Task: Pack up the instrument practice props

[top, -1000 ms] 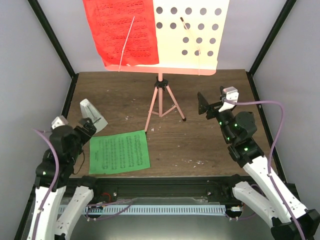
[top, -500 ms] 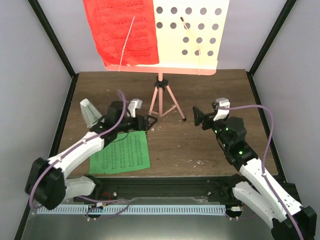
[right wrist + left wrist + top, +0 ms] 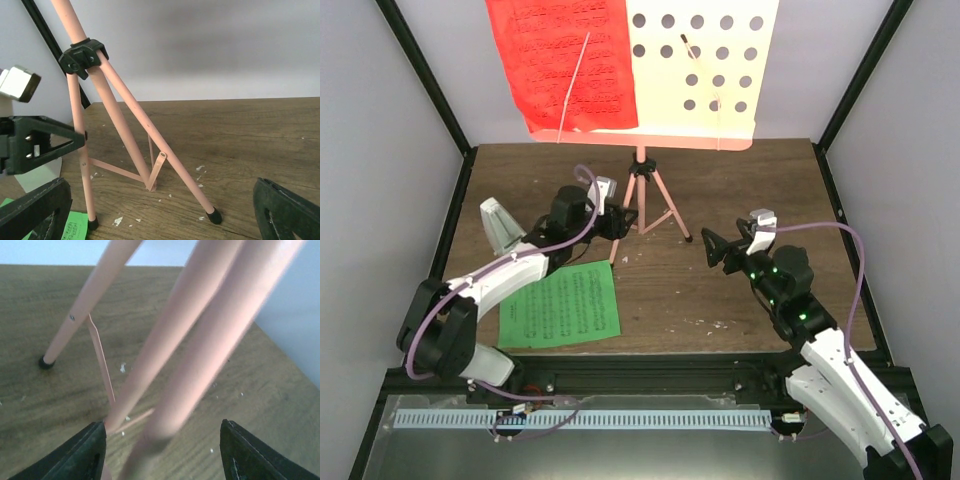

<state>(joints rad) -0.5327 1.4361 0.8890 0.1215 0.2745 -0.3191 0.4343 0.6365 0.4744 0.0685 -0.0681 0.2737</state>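
Note:
The pink tripod music stand [image 3: 642, 205] stands at the back middle, its hole-dotted desk [image 3: 705, 60] holding a red page [image 3: 565, 60]. A green page [image 3: 560, 303] lies flat at the front left. The white pyramid metronome [image 3: 500, 224] stands at the left. My left gripper [image 3: 625, 220] is open with its jaws on either side of the stand's near left leg [image 3: 205, 345], not touching it. My right gripper [image 3: 715, 245] is open and empty, to the right of the tripod and facing its legs [image 3: 150, 130].
Black frame posts [image 3: 420, 75] rise at both back corners beside grey walls. White crumbs [image 3: 710, 323] dot the wooden table [image 3: 740, 180]. A black rail [image 3: 650, 370] runs along the near edge.
My left arm swung from the front left across the green page to the tripod's left leg. My right gripper moved left and lower toward the tripod.

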